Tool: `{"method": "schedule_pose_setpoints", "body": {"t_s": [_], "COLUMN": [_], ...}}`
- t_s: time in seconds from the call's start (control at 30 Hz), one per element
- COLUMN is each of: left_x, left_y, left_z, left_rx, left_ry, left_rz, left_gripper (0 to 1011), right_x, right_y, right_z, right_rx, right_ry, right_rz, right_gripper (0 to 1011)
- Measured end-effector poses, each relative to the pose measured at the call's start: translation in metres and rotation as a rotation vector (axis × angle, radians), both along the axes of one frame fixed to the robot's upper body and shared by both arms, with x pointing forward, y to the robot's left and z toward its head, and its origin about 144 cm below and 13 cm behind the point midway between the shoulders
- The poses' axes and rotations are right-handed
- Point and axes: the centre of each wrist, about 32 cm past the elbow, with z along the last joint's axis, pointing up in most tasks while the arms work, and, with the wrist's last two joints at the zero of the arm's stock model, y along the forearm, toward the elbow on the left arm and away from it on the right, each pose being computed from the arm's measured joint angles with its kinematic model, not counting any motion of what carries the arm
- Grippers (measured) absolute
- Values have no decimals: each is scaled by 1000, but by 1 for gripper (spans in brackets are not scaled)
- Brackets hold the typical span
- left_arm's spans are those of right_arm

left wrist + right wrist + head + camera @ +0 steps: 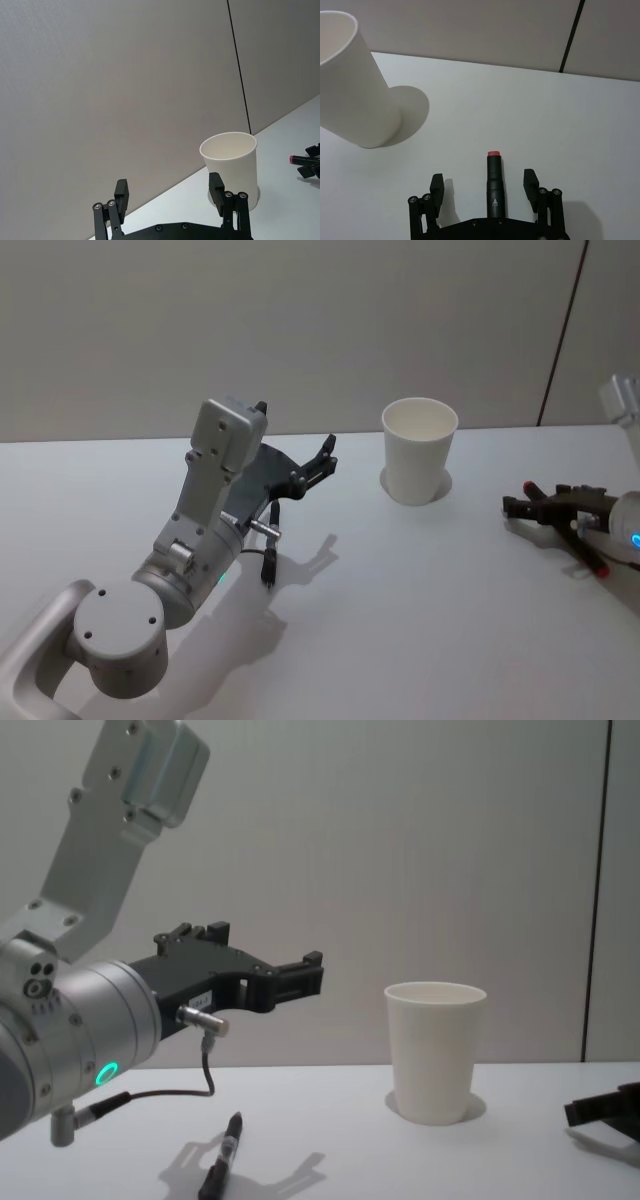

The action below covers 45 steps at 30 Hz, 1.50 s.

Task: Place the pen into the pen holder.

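Note:
The pen holder [418, 465], a white paper cup, stands upright at the table's back middle [232, 165] [433, 1055] [350, 90]. Right of it my right gripper [515, 502] [483, 181] rests low over the table, open and pointing toward the cup. A black pen [493, 187] with a red end lies between the fingers, touching neither. Its red end [291, 159] sticks out ahead of that gripper [309, 161]. My left gripper [325, 455] [169, 185] [305, 975] hangs open and empty above the table, left of the cup. A second black pen [222, 1165] lies on the table below it.
The white table [400, 620] runs back to a plain grey wall just behind the cup. A cable [205, 1065] loops down from the left wrist above the second pen. The left arm's shadow falls on the table beside it.

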Motion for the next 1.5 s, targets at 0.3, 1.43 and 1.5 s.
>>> {"method": "schedule_pose_setpoints", "body": {"t_s": [0.3,1.43,1.5], "left_x": [0,0,0], "left_y": [0,0,0], "left_z": [0,0,0], "left_rx": [0,0,0], "left_ry": [0,0,0], "left_rz": [0,0,0], "left_gripper": [1001,1001,1001], "right_x": [-1,-3,-3], "right_y": [-1,-2,-2], "right_z": [-2,-4,-4], "right_rx": [2,1,1], "right_ry": [0,3,3], "right_rz": [-9,-17,-16], "right_gripper": [1002,341,281]}}
